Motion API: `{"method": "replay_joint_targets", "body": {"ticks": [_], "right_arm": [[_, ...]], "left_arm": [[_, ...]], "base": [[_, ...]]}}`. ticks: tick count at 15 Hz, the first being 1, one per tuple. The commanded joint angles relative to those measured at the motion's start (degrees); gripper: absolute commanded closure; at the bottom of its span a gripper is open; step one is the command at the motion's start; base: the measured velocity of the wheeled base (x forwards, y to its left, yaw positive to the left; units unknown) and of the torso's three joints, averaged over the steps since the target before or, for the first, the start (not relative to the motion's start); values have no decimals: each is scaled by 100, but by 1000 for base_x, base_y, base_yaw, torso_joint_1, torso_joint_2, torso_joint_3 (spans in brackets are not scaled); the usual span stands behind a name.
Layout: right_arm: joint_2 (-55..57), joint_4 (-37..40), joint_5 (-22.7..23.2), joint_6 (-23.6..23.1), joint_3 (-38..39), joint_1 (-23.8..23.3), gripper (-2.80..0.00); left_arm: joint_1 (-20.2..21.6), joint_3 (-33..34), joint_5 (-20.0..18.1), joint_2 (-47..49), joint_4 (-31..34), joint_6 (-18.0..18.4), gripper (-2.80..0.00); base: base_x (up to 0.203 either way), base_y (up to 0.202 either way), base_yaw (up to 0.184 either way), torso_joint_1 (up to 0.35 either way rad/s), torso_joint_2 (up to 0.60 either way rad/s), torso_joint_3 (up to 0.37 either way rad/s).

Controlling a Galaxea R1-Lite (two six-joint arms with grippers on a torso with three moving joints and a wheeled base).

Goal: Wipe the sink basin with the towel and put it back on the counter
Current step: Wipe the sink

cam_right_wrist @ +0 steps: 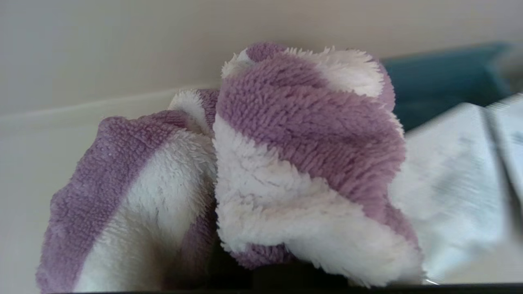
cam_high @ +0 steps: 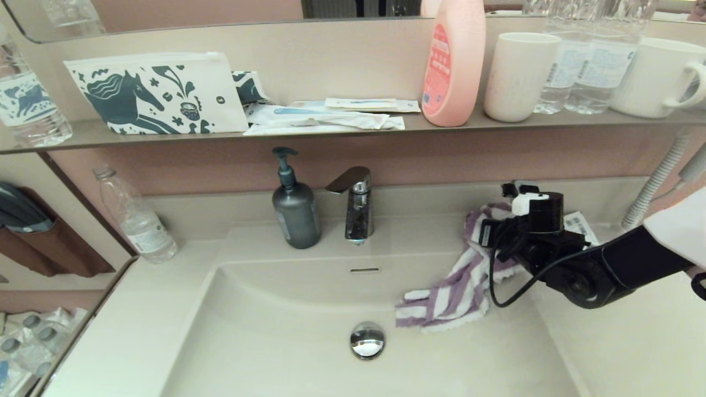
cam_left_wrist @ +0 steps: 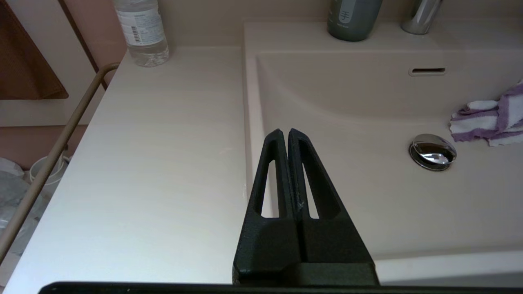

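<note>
your right gripper (cam_high: 496, 237) sits at the sink's 2 o'clock corner, up against the towel (cam_high: 455, 286), but you cannot tell whether it is clamped on the cloth since the fabric hides its tips. the towel drapes from the counter (cam_high: 634, 331) rim at 2 o'clock down into the sink (cam_high: 265, 342), its lower end lying just beside the drain plug (cam_high: 367, 339) at 3 o'clock. your left gripper (cam_left_wrist: 284, 134) hangs closed and empty over the sink's 9 o'clock rim.

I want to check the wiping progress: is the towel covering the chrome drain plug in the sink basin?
No, in the head view the drain plug lies bare, and the towel hangs beside it over the sink basin edge.
</note>
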Motion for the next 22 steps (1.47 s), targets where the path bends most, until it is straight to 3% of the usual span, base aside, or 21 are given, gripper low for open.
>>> {"method": "replay_joint_targets", "body": {"ticks": [1,7,15,18,22], "right_arm": [[-72,-37,-12,8,40,60,0],[478,-1,-50,-1,-674,612,0],[900,550,-66,26,-1812,2075,0],[1011,846,-65,35,-2183,2215,0],[990,858,-67,35,-2140,1907,0]], "left_arm": [[-2,0,2,7,0,-3,0],[-2,0,2,7,0,-3,0],[-2,0,2,7,0,-3,0],[-2,0,2,7,0,-3,0],[-2,0,2,7,0,-3,0]], "base": [[0,0,0,0,0,0],[0,0,0,0,0,0],[0,0,0,0,0,0],[0,0,0,0,0,0],[0,0,0,0,0,0]]}}
